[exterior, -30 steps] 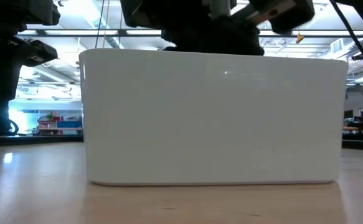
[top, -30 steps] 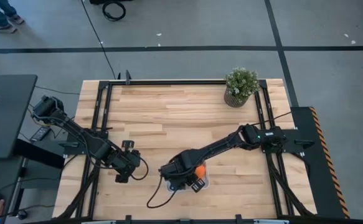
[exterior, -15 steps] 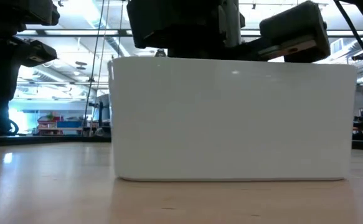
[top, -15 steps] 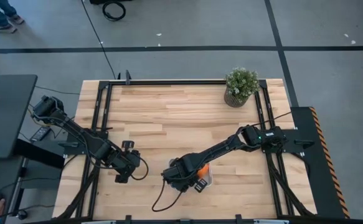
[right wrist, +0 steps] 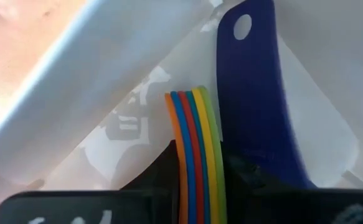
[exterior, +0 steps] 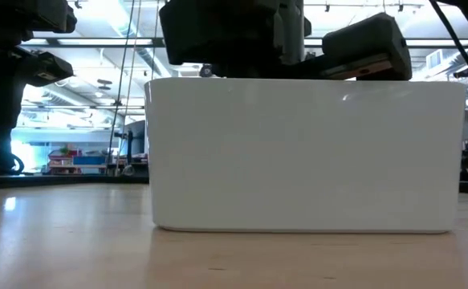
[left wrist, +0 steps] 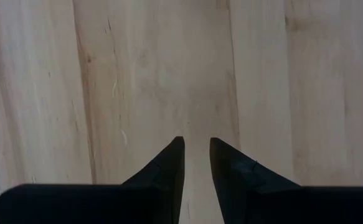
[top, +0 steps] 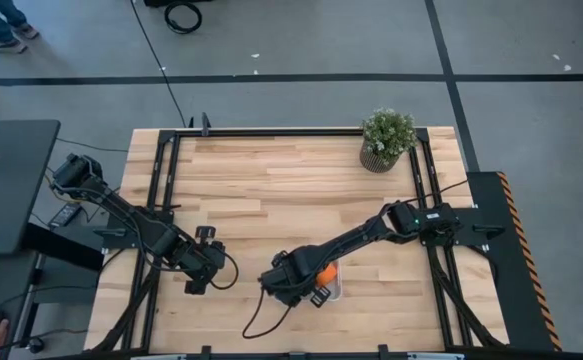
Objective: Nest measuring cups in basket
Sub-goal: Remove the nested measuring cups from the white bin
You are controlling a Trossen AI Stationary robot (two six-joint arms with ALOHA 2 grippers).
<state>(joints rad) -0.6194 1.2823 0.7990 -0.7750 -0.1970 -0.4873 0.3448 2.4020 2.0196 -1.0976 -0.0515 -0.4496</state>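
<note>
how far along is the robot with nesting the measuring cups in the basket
Nearly done. Six handles, orange, blue, red, teal, yellow and green, already sit stacked inside the white basket. In hand: the right gripper is clamped on that stack, with the navy cup's handle lying apart beside it. Left: nesting the navy cup. The left gripper waits over bare wood.

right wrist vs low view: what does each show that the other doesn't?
Right wrist only: inside the basket, the stacked handles of six cups (orange, blue, red, teal, yellow, green) between the right claw fingers, with the navy cup's handle beside them. Low view only: the basket's outer wall, the room behind. Both: the white basket and right arm over it.
</note>
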